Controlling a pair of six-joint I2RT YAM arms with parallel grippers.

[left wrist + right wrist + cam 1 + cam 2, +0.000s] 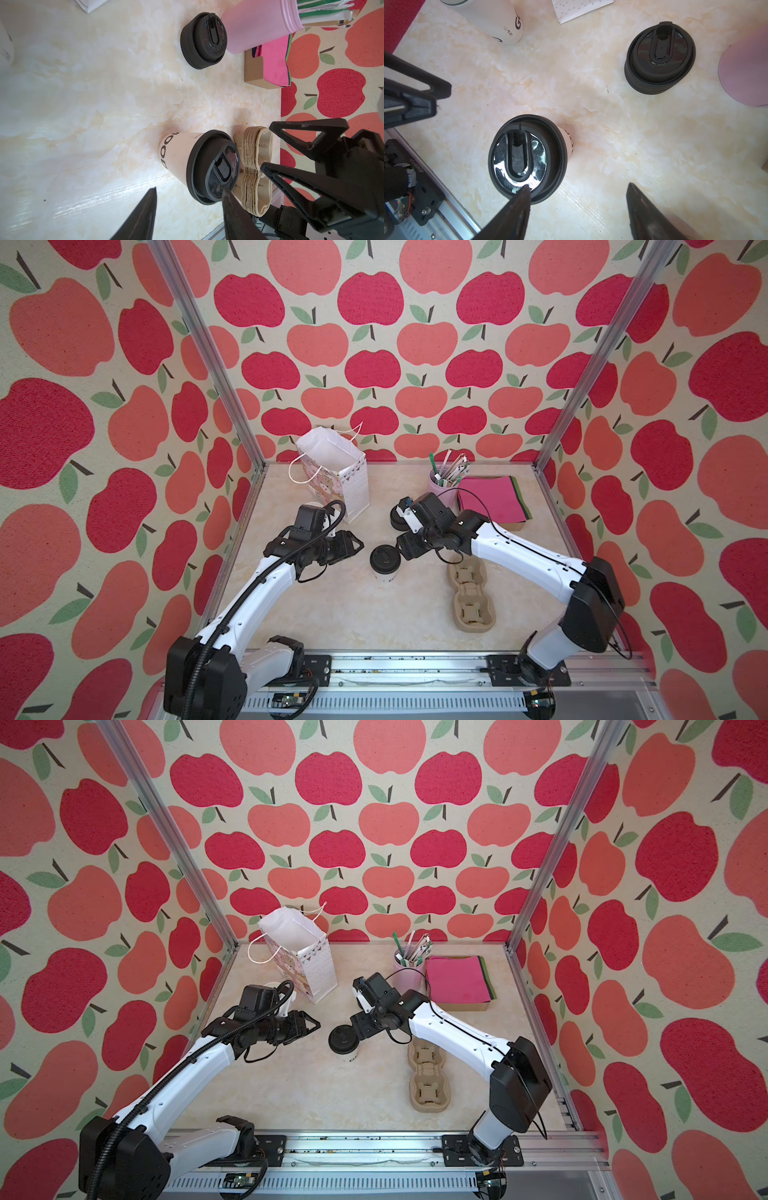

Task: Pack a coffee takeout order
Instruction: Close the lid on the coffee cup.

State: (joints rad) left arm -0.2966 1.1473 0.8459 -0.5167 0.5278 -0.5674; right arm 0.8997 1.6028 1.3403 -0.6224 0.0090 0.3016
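The white paper cup with the black plastic lid (385, 564) stood upright near the middle of the cream marbled tabletop (332, 614), lid on, and both arms had closed in on it from either side. The left gripper (360, 547) hovered just beside the cup, fingers apart and nothing between them; in the left wrist view the cup sat just beyond the 2 fingertips. The right gripper (578, 186) hung over the cup's other side, jaws spread wide and empty too. 1 fingertip (523, 193) overlapped the lid's rim in the right wrist view, but whether it touched I could not tell. Behind the cup, a short stack of spare black lids (202, 41) sat next to a pink plastic tumbler (442, 489), and the long thin green straw (432, 462) stood in that tumbler among other wrapped straws. The magenta-pink square napkin (492, 497) lay on top of a pile in a brown cardboard tray (255, 76) at the far right. A white patterned paper gift bag (336, 477) stood open at the back left, well apart from the cup. A stack of tan pulp cup carriers (471, 593) lay near the cup, under the right arm.
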